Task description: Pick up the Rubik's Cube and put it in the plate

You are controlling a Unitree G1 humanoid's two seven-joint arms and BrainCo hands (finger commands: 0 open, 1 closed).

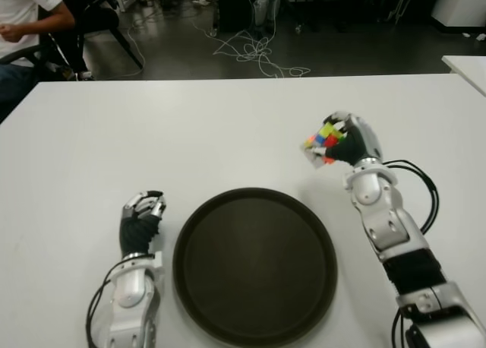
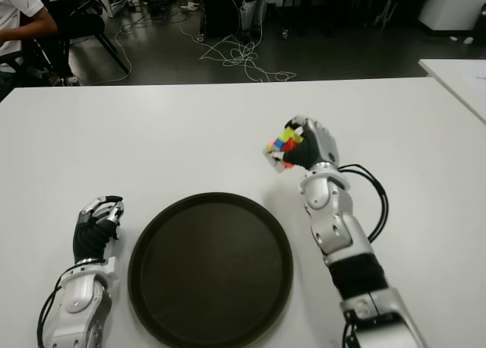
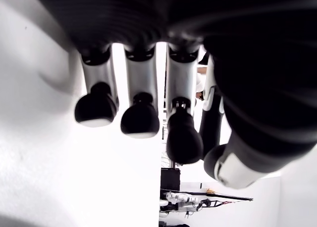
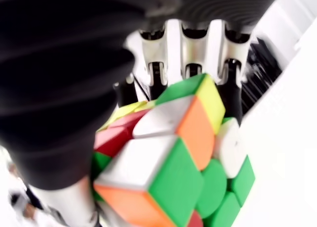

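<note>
Nearest to us, the dark round plate point(image 1: 255, 266) is sitting on the white table point(image 1: 228, 135), between our two arms. Our left hand point(image 1: 141, 220) is showing just beside the plate's left edge, its fingers point(image 3: 140, 119) curling downward and gripping nothing. Farther out and to the right, we are holding the Rubik's Cube point(image 1: 323, 143) in our right hand point(image 1: 351, 140), above the table beyond the plate's right rim and clear of the plate itself. In the right wrist view, the fingers point(image 4: 190, 53) are wrapping around the cube point(image 4: 171, 157) from behind, with its green, orange, yellow and white tiles facing the camera and its layers twisted out of line. Beyond the table's far edge, cables point(image 1: 254, 55) are lying in loose tangles on the dark floor, and a person point(image 1: 26, 17) in a white shirt is sitting at the far left corner.
</note>
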